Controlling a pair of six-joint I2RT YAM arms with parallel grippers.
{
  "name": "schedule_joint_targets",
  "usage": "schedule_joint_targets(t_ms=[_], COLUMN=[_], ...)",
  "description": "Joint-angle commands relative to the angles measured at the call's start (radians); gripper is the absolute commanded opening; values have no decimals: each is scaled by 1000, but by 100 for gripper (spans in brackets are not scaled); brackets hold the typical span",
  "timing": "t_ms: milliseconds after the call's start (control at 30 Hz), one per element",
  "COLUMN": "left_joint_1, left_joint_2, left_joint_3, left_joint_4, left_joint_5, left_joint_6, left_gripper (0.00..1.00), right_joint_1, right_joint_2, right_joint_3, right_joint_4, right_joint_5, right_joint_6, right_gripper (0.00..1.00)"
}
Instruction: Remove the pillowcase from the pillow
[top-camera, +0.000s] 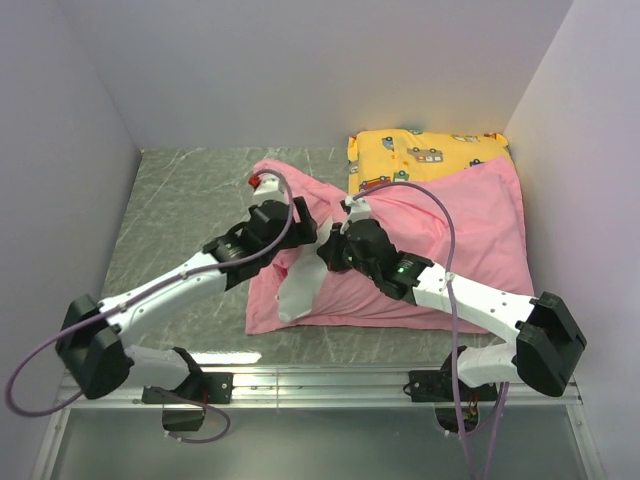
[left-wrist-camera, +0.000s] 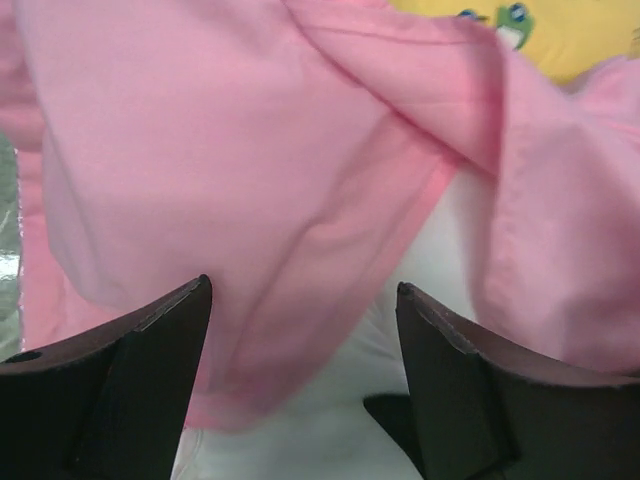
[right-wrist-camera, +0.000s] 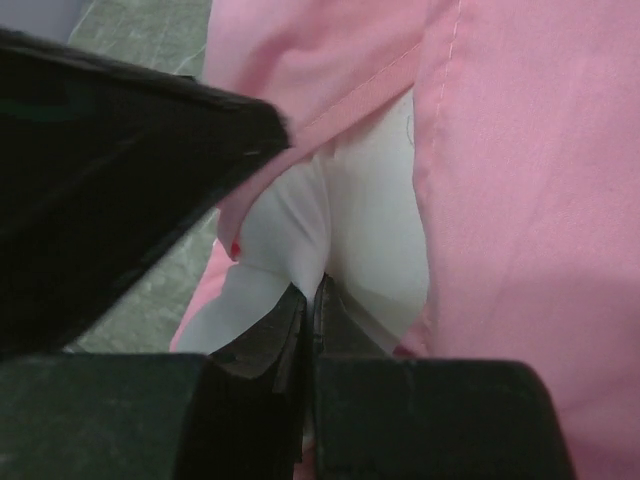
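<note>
Toward the right of the table (top-camera: 180, 200): pillowcase (top-camera: 480, 230) half covering the pillow (top-camera: 298, 295).
Left gripper (left-wrist-camera: 300, 290): spread, over pink cloth.
Right gripper (right-wrist-camera: 310, 298): pinching white pillow fabric.
Handling: thin, floppy, light; take the open hem (left-wrist-camera: 425, 205).

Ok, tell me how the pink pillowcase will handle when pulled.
Probably floppy: the pillowcase lies in loose folds and bunches. Likely thin and light, so it should drag easily. It may slide unevenly, since the right hand pinches the white pillow inside.
</note>
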Motion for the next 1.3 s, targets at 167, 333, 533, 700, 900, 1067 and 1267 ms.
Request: schedule_joint_targets(t_ms=[167,333,533,700,900,1067,1267], left_joint_1=[-5,16,133,208,335,418,429], left_joint_2=[176,183,211,240,297,375,436], left_joint_3=[90,88,95,72,33,6,-65], left_joint_4=[-83,-84,-65,12,98,196,552], left_joint_5=[-123,-209,-249,-215,-128,28,381], left_joint_6=[70,42,5,-6,-35,-68,-91], left_gripper=[77,55,12,0,1,0,5], right_joint_1=[6,6,6,3,-3,-25,-46], right_joint_2=[-43,-76,-161,-268,-426,-540,-517], right_joint_3=[1,-16,-67,-99,-119,-69,14], right_joint_4=[-64,-75,-136,-173,-204,-236,-186], right_joint_5=[43,49,100,117,117,68,-76], right_joint_6=[-9,-9,2,3,19,19,11], right_gripper=[0,0,0,0,0,0,0])
